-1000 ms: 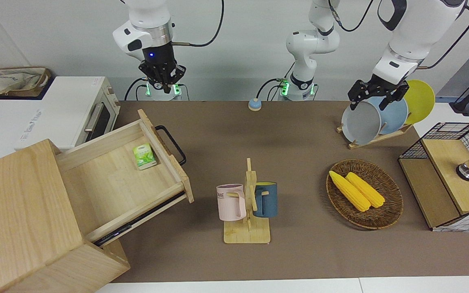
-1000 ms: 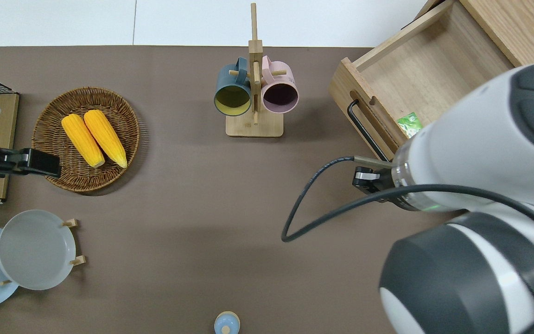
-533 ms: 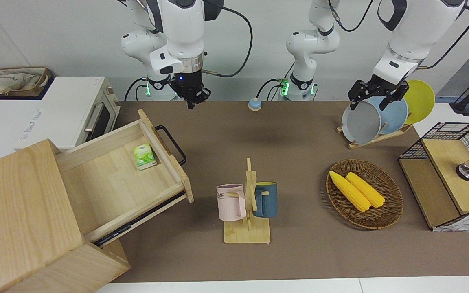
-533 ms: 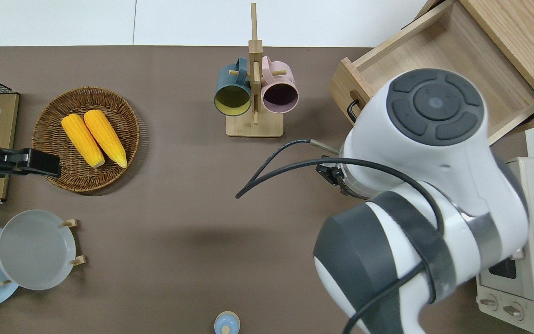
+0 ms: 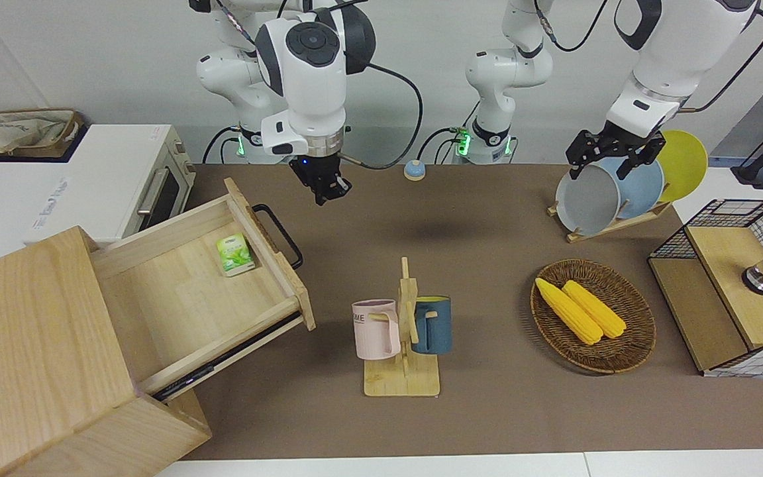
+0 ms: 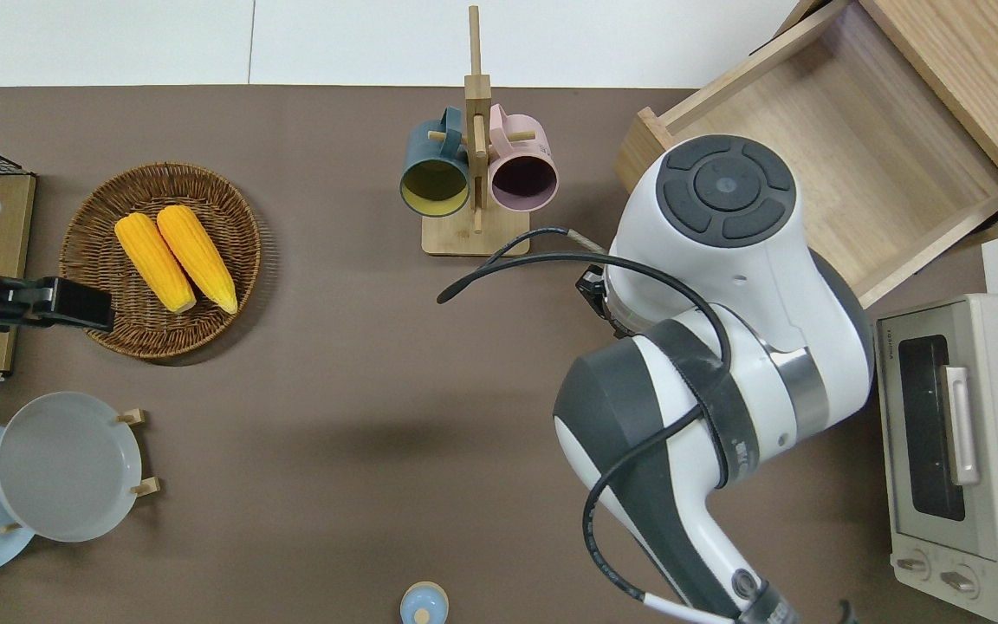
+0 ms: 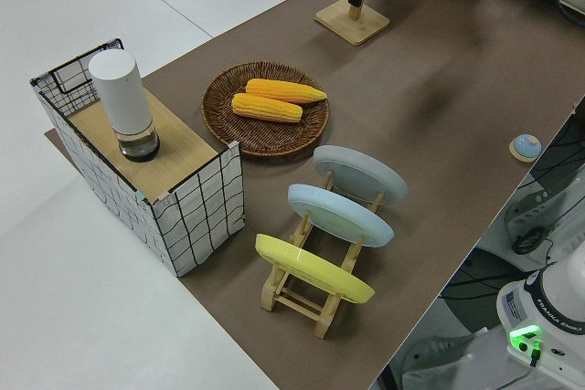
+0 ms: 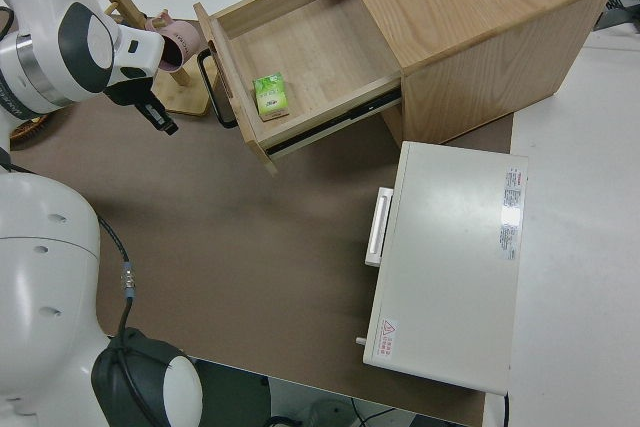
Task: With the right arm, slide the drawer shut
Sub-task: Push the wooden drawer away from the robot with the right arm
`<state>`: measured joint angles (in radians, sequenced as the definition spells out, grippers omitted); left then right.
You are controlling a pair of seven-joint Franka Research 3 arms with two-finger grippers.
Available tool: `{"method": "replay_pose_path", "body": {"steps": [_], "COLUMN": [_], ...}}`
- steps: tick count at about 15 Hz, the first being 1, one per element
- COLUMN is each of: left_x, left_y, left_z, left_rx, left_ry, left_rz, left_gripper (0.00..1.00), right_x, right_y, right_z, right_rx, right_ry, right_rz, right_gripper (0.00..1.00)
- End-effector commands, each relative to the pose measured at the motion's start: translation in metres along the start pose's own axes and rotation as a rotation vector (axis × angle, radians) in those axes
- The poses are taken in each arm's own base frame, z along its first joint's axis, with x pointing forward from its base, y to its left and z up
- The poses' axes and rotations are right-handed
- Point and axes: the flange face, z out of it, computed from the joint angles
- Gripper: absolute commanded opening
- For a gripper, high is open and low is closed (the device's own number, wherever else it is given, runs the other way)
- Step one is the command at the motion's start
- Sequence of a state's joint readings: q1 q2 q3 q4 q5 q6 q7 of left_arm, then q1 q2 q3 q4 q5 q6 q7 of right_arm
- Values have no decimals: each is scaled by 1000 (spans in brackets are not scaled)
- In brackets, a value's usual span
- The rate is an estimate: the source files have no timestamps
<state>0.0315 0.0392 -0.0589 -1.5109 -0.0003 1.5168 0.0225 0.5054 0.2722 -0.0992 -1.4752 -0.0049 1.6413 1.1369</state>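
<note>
Hovering over bare mat, right gripper [image 5: 326, 191] points down near the drawer's handle [image 5: 278, 234]; fingers shut, nothing held. Drawer [image 5: 204, 291] stands fully out of the cabinet [image 5: 30, 344], packet [image 5: 234, 255] inside. Risks: snagging the handle, or an off-centre shove racking the drawer. Left arm parked.

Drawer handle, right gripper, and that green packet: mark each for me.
drawer handle [image 5: 280, 233], front view, middle of the black bar.
right gripper [image 5: 326, 193], front view, at its fingertips.
green packet [image 8: 269, 95], right side view, its top face.

Bright, even overhead light; soft shadows, sharp focus throughout
</note>
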Motion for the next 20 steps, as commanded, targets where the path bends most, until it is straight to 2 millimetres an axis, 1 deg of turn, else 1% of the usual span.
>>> {"method": "replay_pose_path", "body": {"steps": [1, 3, 5, 7, 9, 10, 13, 14, 18, 19, 20], "left_x": [1, 1, 1, 2, 1, 1, 1, 1, 1, 1, 1], "left_y": [-1, -1, -1, -1, -1, -1, -1, -1, -1, -1, -1], "left_z": [-4, -3, -4, -3, -4, -3, -4, -4, -3, -3, -4], "left_rx": [16, 16, 16, 16, 16, 16, 16, 16, 16, 16, 16], "left_ry": [-5, -7, -5, -8, -5, -7, -5, -5, -7, -7, -5], "left_rz": [10, 9, 10, 10, 10, 10, 10, 10, 10, 10, 10], "left_gripper": [993, 993, 993, 993, 993, 993, 993, 993, 993, 993, 993], "right_x": [12, 18, 28, 34, 52, 59, 70, 80, 109, 121, 131], "right_y": [-6, -8, -9, -8, -3, -2, -2, 2, 8, 12, 15], "right_z": [14, 17, 25, 27, 30, 35, 39, 39, 44, 48, 48], "right_rx": [22, 37, 33, 35, 47, 44, 60, 76, 100, 99, 102], "right_ry": [18, 25, 27, 29, 33, 32, 28, 35, 34, 30, 35], "right_rz": [72, 80, 90, 90, 112, 121, 141, 153, 128, 117, 110], "right_gripper": [0, 0, 0, 0, 0, 0, 0, 0, 0, 0, 0]}}
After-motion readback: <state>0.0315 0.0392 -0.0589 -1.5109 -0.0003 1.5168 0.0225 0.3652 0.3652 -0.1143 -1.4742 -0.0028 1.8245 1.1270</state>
